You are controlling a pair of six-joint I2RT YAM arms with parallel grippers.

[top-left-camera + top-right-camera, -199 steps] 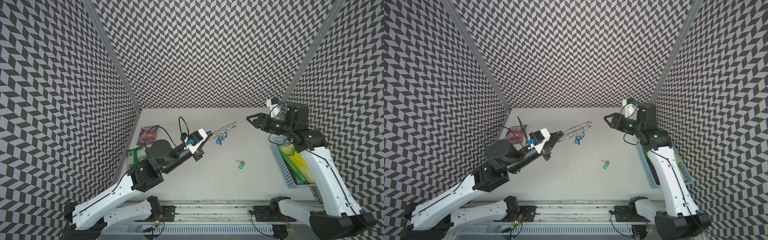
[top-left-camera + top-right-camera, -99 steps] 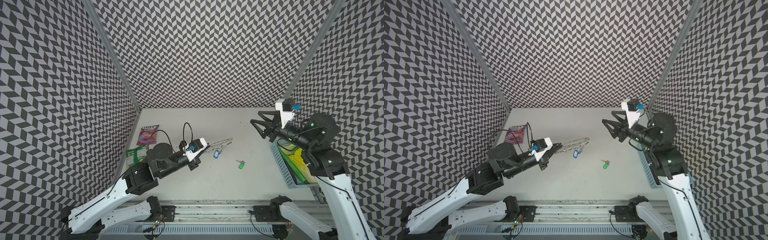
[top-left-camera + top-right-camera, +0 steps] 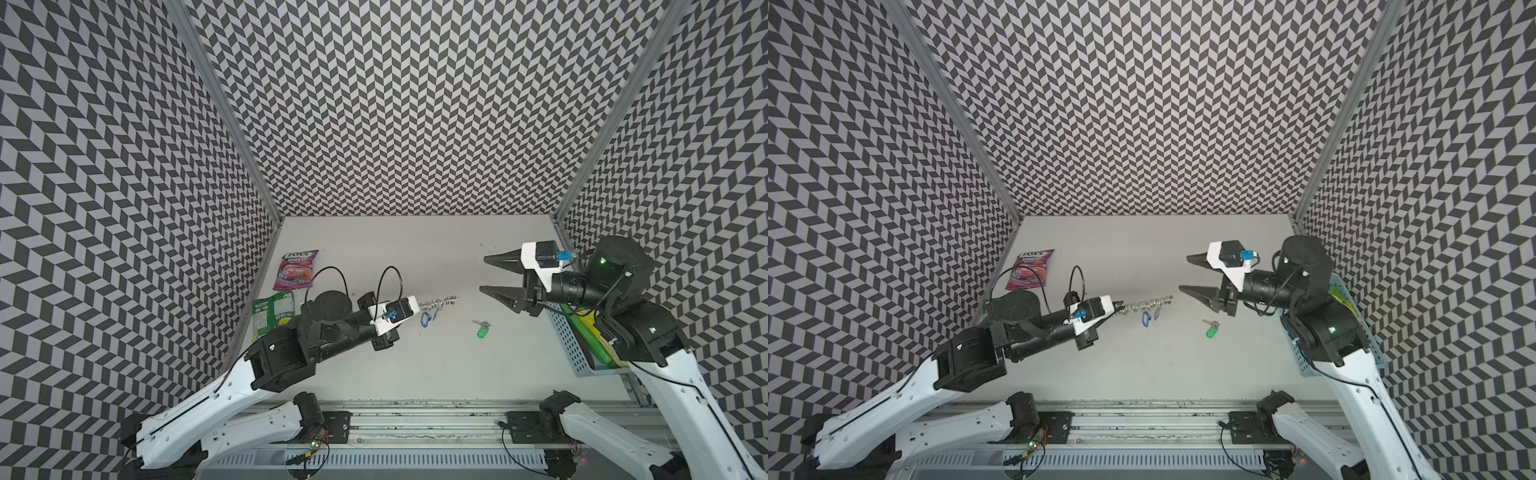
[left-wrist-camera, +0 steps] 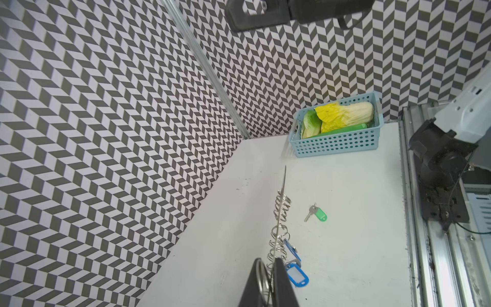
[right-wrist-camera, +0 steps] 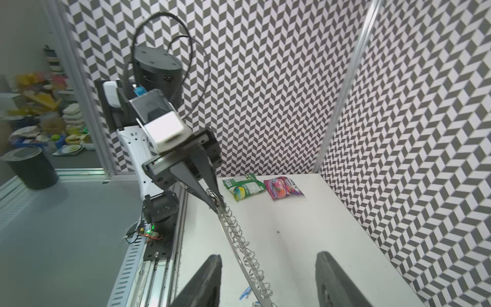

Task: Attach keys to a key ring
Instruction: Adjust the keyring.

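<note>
Key ring [image 4: 281,210], flat gray crescent-shaped plate fringed with small silver wire rings, pinched at one end only in clenched left gripper [image 4: 267,263], free tip jutting well beyond the fingertips. Two blue plastic-tagged keys [image 4: 296,275] hanging just past those fingertips. Likely to pivot or slip in so narrow a hold if pushed sideways.

Farther out, small silver key with bright green oblong plastic tag [image 3: 481,330] lying flat on white table [image 4: 345,199], untouched, near right gripper [image 3: 484,274]: jaws parted, empty, facing the free tip but apart from it. Thin and flat, so apt to skid away under closing fingers; rings tiny, easy to miss.

Farthest, behind right gripper: light blue perforated plastic basket [image 4: 334,143] holding pale yellow cabbage [image 4: 345,114], green leafy vegetable [image 4: 310,125], long green vegetable [image 4: 345,129].
</note>
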